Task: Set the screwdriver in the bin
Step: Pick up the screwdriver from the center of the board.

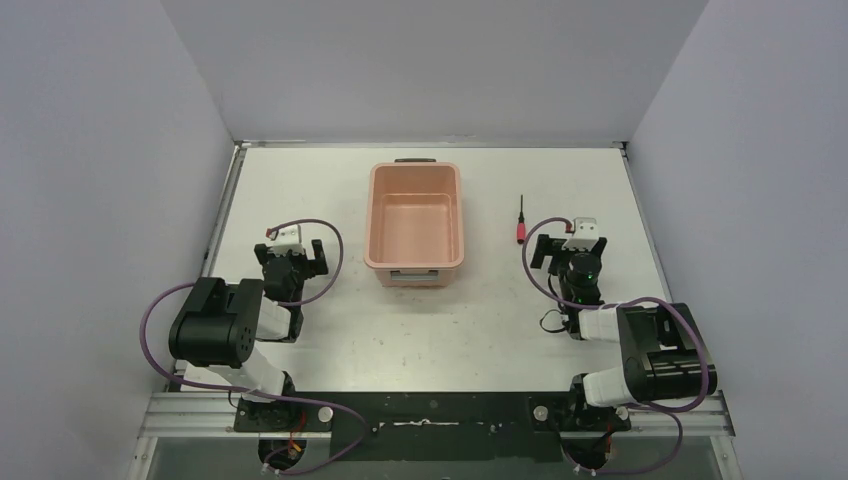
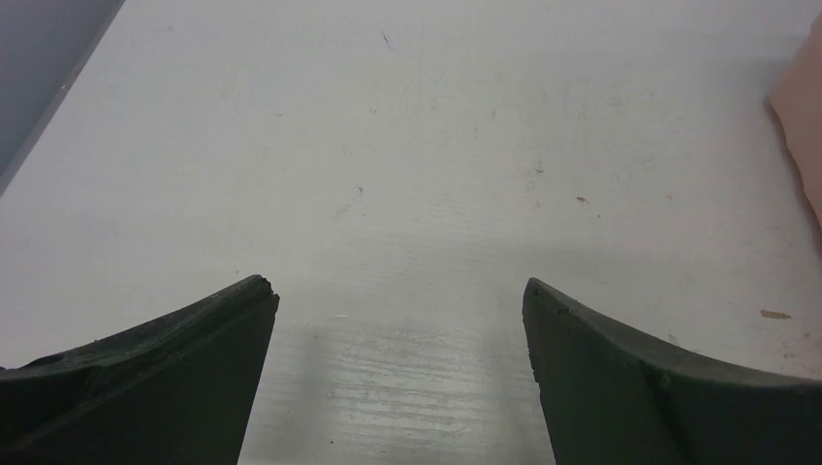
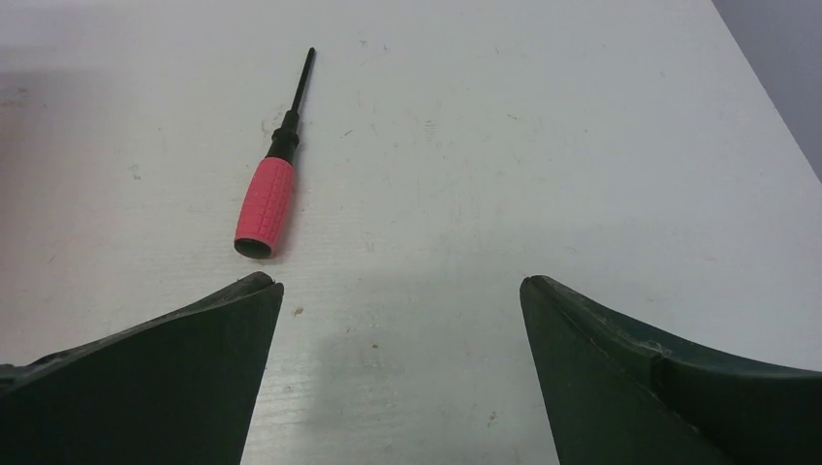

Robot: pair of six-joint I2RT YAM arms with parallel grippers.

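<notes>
Right gripper (image 3: 401, 283) gapes empty, the screwdriver (image 3: 269, 189) just beyond it — right of the bin (image 1: 371, 215); left gripper (image 2: 400, 284) equally wide, empty.

**Matt table, textured grip, smooth tub**

The table (image 3: 543, 145) is matt white, finely scuffed and speckled. At eleven o'clock from the right gripper (image 3: 401, 291), whose fingers (image 3: 174, 378) look matt and dark, the screwdriver (image 3: 278, 160) has a grid-textured red handle. The bin (image 1: 415, 220) is smooth pink plastic.
</notes>
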